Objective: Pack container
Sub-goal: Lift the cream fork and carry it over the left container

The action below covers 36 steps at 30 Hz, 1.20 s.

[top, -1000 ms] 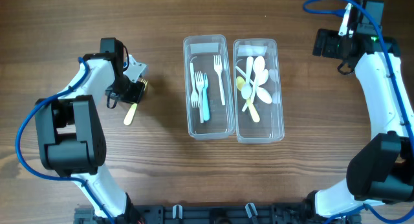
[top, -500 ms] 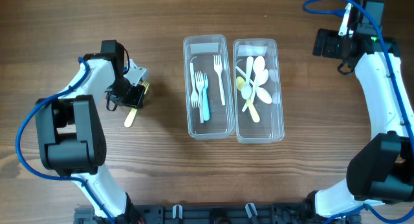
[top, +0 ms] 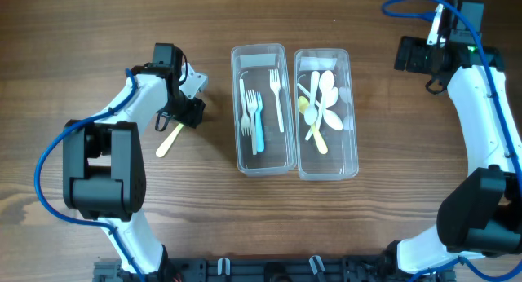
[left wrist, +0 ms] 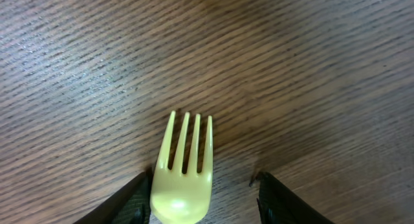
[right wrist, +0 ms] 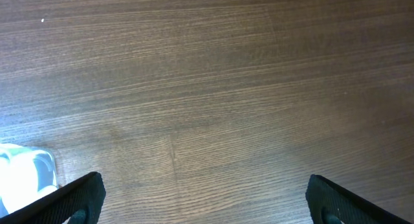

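Note:
A yellow plastic fork (left wrist: 184, 179) sits between my left gripper's (left wrist: 204, 198) narrowed fingers, tines pointing away. It touches one finger and a wide gap shows to the other. In the overhead view the left gripper (top: 189, 113) is left of the fork container (top: 265, 164), and the fork's handle (top: 169, 140) trails down-left onto the table. That clear container holds several forks; the one beside it (top: 330, 164) holds spoons. My right gripper (top: 412, 55) is wide open and empty over bare wood (right wrist: 204, 198), to the right of the spoon container.
The two clear containers stand side by side at the table's middle. A corner of the spoon container (right wrist: 26, 175) shows at the left edge of the right wrist view. Wooden table all around.
My left gripper has moved right, toward the containers. The fork's head end moved with it while the handle's tip stayed in place. The right arm has not moved.

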Tool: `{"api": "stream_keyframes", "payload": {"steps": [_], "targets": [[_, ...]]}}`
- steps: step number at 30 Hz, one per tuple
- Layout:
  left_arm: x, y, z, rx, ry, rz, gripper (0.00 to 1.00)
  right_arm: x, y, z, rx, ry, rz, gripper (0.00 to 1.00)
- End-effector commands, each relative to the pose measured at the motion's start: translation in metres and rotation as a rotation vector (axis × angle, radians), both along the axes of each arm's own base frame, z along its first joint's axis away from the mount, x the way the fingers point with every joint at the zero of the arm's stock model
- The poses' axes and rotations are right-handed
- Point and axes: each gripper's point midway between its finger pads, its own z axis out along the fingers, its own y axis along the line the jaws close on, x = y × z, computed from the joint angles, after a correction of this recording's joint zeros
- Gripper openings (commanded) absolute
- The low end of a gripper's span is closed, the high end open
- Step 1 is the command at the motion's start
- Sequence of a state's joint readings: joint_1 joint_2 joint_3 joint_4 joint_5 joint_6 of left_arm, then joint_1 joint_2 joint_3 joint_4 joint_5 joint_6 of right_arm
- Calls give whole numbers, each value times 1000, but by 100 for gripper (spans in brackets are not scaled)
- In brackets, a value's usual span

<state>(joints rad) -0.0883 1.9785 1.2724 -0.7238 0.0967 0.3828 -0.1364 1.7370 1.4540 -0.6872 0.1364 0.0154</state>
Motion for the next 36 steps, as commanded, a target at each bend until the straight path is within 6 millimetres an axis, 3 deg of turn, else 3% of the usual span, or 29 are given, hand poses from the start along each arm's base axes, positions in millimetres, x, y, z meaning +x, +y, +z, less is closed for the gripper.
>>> {"api": "stream_keyframes", "payload": {"steps": [1, 5, 17, 20, 29, 36], "targets": [[-3, 12, -9, 56, 18, 11, 48, 3, -1, 17, -11, -43, -12, 100], [-4, 14, -9, 67, 21, 13, 30, 3, -1, 17, -11, -43, -13, 100], [1, 19, -2, 94, -1, 21, 31, 3, -1, 17, -11, -43, -13, 100], [18, 26, 18, 138, -67, 34, 28, 3, -1, 17, -11, -43, -13, 100], [64, 21, 93, 93, -240, 138, 23, 3, -1, 17, -11, -43, -12, 100], [68, 1, 129, 56, -250, 135, 16, 3, -1, 17, -11, -43, -12, 100]]}}
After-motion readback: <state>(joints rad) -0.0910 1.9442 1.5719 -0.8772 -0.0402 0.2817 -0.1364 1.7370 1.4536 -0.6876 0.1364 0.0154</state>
